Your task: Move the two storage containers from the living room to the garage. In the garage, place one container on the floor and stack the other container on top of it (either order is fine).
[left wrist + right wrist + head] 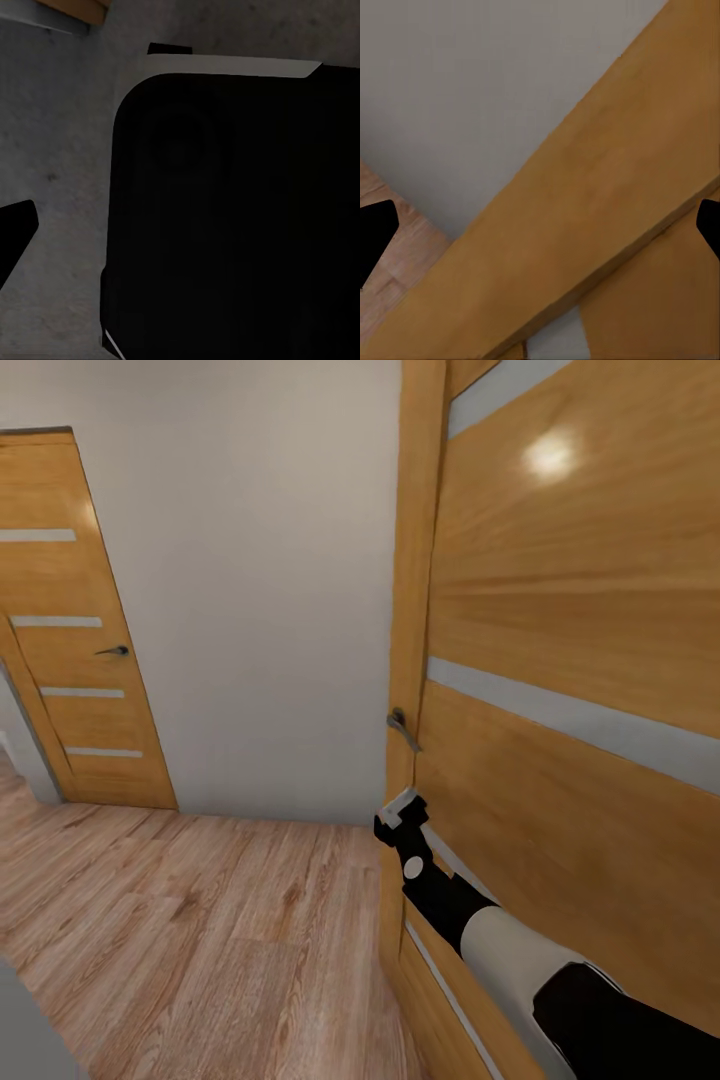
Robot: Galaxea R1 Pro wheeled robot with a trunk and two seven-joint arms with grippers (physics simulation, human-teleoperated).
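The two storage containers are out of view. My right gripper (400,812) reaches forward on its black-and-white arm and sits just below the lever handle (402,728) of a wooden door (560,660) at the right. In the right wrist view, the right gripper (540,232) is open and holds nothing. Its dark fingertips (375,232) stand far apart, with the door's wood (585,202) and a white wall behind them. In the left wrist view, one dark fingertip (15,229) of my left gripper stands far out to the side, over a grey floor (60,150), beside a black part of the robot (225,210).
The door's handle-side edge (415,560) stands straight ahead of my right arm. A white wall (260,580) closes the far side. A second wooden door (80,660) stands shut at the left. Light wood plank floor (200,930) stretches to the left and front.
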